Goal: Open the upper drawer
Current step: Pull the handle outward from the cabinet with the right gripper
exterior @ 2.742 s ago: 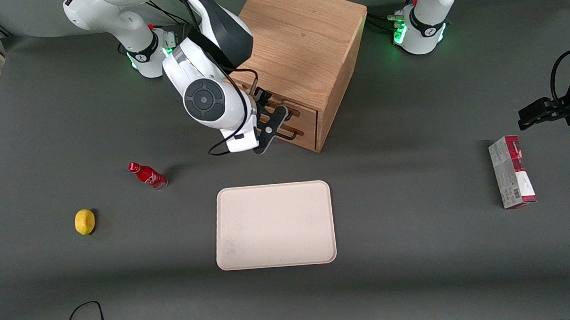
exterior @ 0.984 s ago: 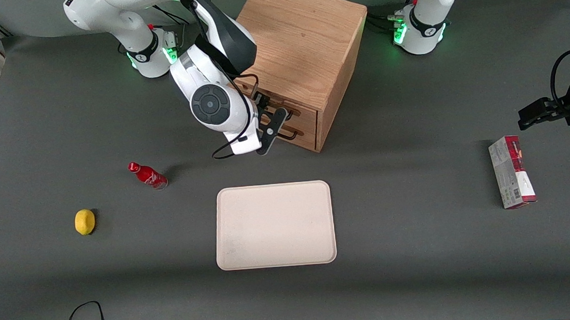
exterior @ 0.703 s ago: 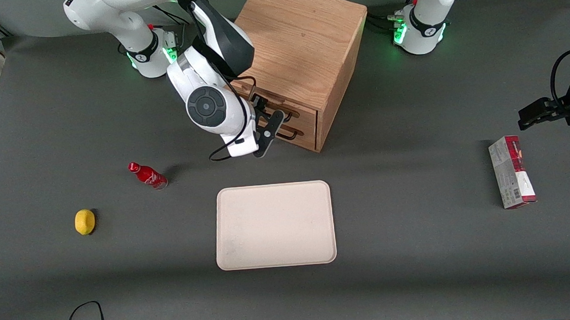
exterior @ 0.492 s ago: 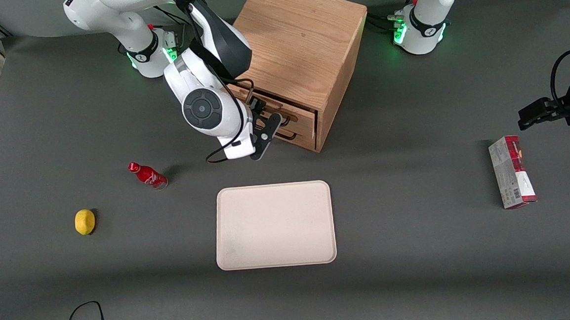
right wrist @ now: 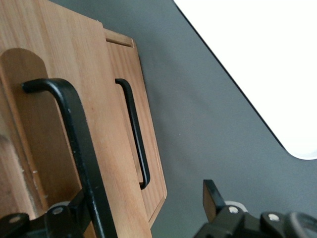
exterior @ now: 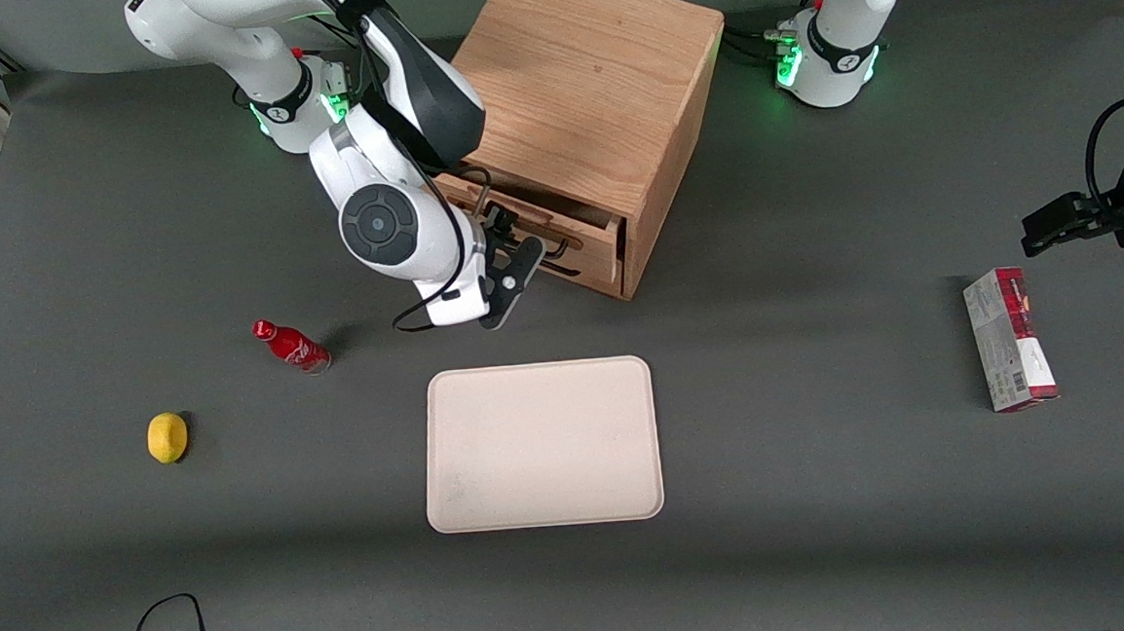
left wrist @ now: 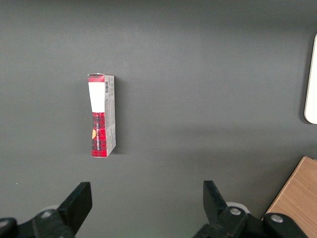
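The oak cabinet point(exterior: 596, 79) stands near the arm bases. Its upper drawer point(exterior: 584, 234) juts a short way out of the cabinet front. In the right wrist view the upper drawer's front panel point(right wrist: 106, 163) shows close up, with its black bar handle point(right wrist: 74, 139) running across it. The lower drawer point(right wrist: 153, 163) sits flush, with its own handle point(right wrist: 136, 139). My gripper point(exterior: 510, 265) is in front of the upper drawer, open point(right wrist: 143, 198). One finger point(right wrist: 74, 210) is hooked at the upper handle, and the other point(right wrist: 212, 196) hangs free over the table.
A beige tray point(exterior: 541, 444) lies nearer the front camera than the cabinet. A red bottle point(exterior: 291, 345) and a lemon point(exterior: 167, 437) lie toward the working arm's end. A red-and-white box point(exterior: 1007, 337) lies toward the parked arm's end.
The arm has drawn back from the cabinet front, and the upper drawer has slid out a short way with it.
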